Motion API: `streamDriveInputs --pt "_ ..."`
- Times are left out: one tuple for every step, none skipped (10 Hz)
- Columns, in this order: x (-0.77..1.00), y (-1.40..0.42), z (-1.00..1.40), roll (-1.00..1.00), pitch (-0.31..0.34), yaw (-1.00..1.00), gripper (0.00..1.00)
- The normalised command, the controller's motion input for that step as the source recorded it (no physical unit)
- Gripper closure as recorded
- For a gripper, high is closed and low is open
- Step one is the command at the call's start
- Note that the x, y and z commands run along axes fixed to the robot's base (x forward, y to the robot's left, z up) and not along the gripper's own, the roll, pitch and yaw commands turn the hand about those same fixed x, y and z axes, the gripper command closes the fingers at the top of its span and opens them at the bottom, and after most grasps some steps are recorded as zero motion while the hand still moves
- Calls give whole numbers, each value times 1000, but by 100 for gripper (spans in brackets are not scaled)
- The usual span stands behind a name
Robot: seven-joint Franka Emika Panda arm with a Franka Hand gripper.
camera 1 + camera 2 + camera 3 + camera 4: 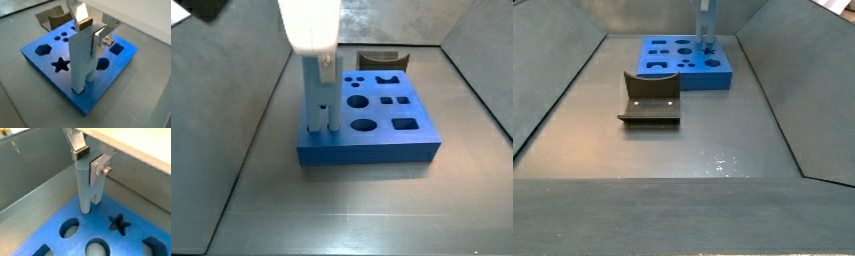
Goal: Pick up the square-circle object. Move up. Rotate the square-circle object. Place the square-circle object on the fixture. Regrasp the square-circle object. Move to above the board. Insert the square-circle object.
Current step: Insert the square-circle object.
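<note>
The square-circle object (83, 60) is a pale blue-grey peg that stands upright in my gripper (92, 30). The silver fingers (99, 168) are shut on its upper end. In both wrist views its lower end (86, 207) meets the top face of the blue board (40, 60) near one corner. Whether it sits inside a hole there I cannot tell. In a side view the peg (318, 95) hangs from the white gripper body (309, 25) over the board's (392, 145) edge. The dark fixture (651, 97) stands apart from the board (680, 62).
The board's star hole (61, 64), round holes (69, 228) and square holes (405, 124) lie open around the peg. Grey walls (553, 90) enclose the floor. The fixture (381, 60) stands just behind the board in a side view.
</note>
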Motion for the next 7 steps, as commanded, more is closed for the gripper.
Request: streamDriveInputs --pt "14 -11 -777 37 -33 -160 100" --pt "0 -9 -720 21 -57 -111 100" --pt "0 -6 -569 26 -71 -26 100" --pt "-40 0 -451 10 -109 0 100" --pt "-257 -17 -223 0 -180 0 100" --pt "-23 0 -14 0 -37 0 100" --pt "0 0 0 0 0 0 100"
